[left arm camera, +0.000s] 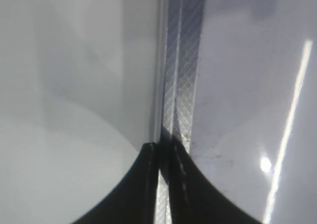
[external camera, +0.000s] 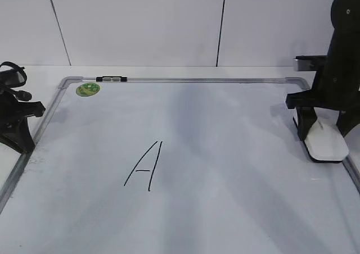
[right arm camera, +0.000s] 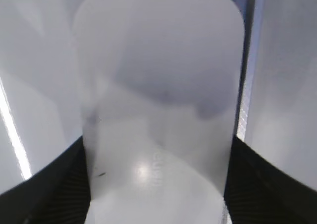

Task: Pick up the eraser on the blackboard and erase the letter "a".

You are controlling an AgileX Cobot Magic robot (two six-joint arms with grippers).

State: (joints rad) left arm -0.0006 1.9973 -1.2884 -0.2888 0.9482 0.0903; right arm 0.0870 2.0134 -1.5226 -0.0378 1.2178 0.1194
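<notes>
The right gripper (external camera: 325, 131) is down at the board's right edge, its black fingers (right arm camera: 255, 184) pinching the eraser (external camera: 326, 144) from both sides. The eraser's felt base sits on the board (external camera: 225, 153), just beside the right frame. Further out, a capital "A" (external camera: 145, 165) stands in black marker mid-board, well apart from the eraser; no small "a" is visible. A green sticker (external camera: 88, 89) sits in the far left corner. Over on the left, the left gripper (left arm camera: 163, 184) rests on the left frame (left arm camera: 181, 75), fingers pressed together.
</notes>
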